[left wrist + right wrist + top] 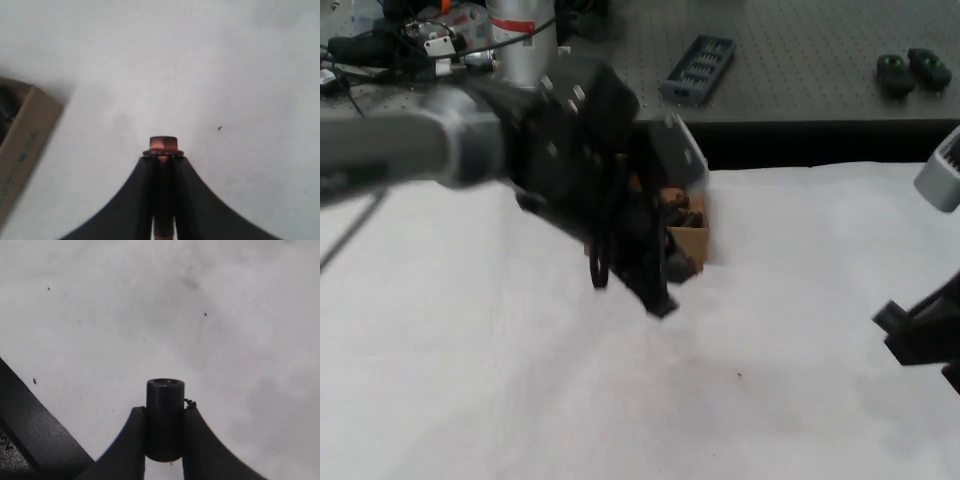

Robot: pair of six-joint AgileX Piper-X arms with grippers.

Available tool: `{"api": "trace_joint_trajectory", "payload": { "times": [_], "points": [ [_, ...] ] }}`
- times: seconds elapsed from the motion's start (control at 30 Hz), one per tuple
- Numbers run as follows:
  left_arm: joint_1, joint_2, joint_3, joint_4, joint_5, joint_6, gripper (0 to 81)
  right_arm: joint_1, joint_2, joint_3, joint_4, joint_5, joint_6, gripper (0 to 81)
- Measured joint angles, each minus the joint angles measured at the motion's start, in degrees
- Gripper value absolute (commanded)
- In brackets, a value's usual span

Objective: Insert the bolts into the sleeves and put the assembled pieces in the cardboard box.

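My left gripper (163, 159) is shut on a copper-coloured bolt (163, 145), whose flanged head sticks out past the fingertips above the white cloth. In the high view that arm (570, 150) hangs over the cardboard box (688, 240), hiding much of it; dark pieces lie inside the box. My right gripper (165, 412) is shut on a black sleeve (165, 405), held upright with its open bore facing the camera. Part of the right arm (920, 330) shows at the right edge of the bench.
A corner of the cardboard box (22, 145) lies beside the left gripper. The white cloth (770, 400) covers the front of the bench. Behind it sit a black bit holder (698, 68), two dark green-capped parts (912, 70) and cables (380, 50).
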Motion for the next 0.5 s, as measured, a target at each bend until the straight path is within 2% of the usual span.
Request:
{"api": "trace_joint_trajectory", "payload": {
  "times": [0.3,0.37,0.5],
  "points": [
    [4.59,-9.12,0.02,0.63,15.03,-14.5,0.6,0.0,2.65,0.0,-8.83,-8.27,5.85,2.9],
    [6.09,-11.21,0.02,0.62,17.37,-16.74,0.6,0.23,5.74,0.0,-13.68,-14.24,8.54,2.9],
    [9.58,-15.71,2.87,-2.12,20.7,-22.25,0.6,2.56,8.67,0.08,-19.15,-17.12,9.12,2.9]
  ]
}}
